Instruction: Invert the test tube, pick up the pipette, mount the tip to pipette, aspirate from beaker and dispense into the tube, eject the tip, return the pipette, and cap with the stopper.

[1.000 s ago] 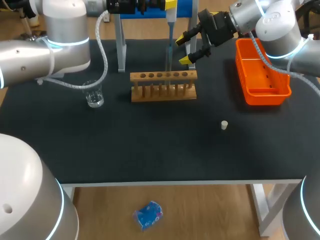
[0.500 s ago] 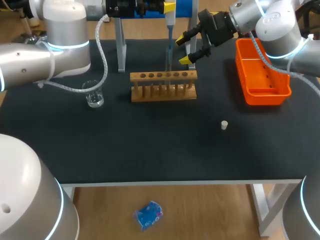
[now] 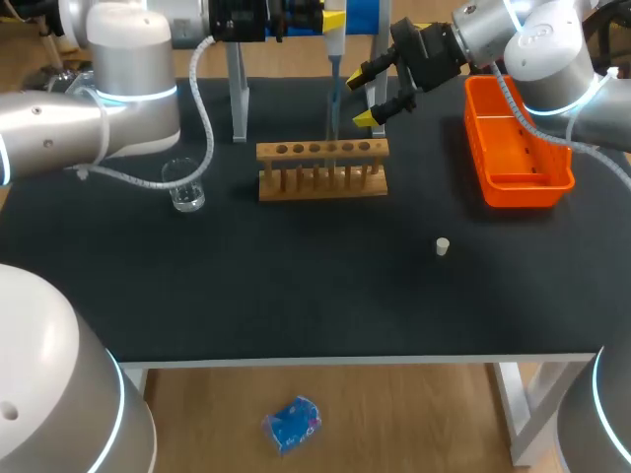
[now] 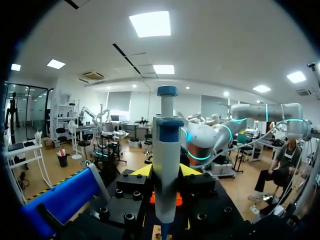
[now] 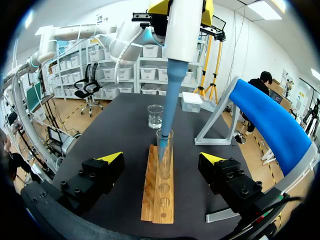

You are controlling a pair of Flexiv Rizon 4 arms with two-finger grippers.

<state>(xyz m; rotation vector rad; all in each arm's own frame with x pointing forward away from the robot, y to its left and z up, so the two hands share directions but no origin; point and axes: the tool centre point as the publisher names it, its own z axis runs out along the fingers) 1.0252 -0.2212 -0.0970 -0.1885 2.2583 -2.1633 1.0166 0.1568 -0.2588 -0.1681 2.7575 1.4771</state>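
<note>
1. Two arms work the black table. My left arm comes in at the far left corner. My right arm crosses above the orange bin.
2. The wooden rack lies crosswise at the far middle of the table. The beaker stands to its left.
3. The left gripper clamps the pipette by its body and holds it upright. Its long axis runs straight down towards the rack.
4. The right gripper hangs at the rack's right end. Its fingers are spread wide, one to each side of the rack's line, and touch nothing.
5. The key relation is that the blue tip reaches down into the mouth of the test tube, which stands upright in a rack hole. I judge this to be the dispensing step. Any withdrawal should go straight up along that axis, or the tip may catch the glass rim.
6. Only the right wrist view shows the tip inside the tube. In the head view the glass is hard to make out, and the left wrist view shows only the pipette's upper body and plunger.
7. The stopper lies alone on the table, nearer the right arm and well apart from the rack.
</note>
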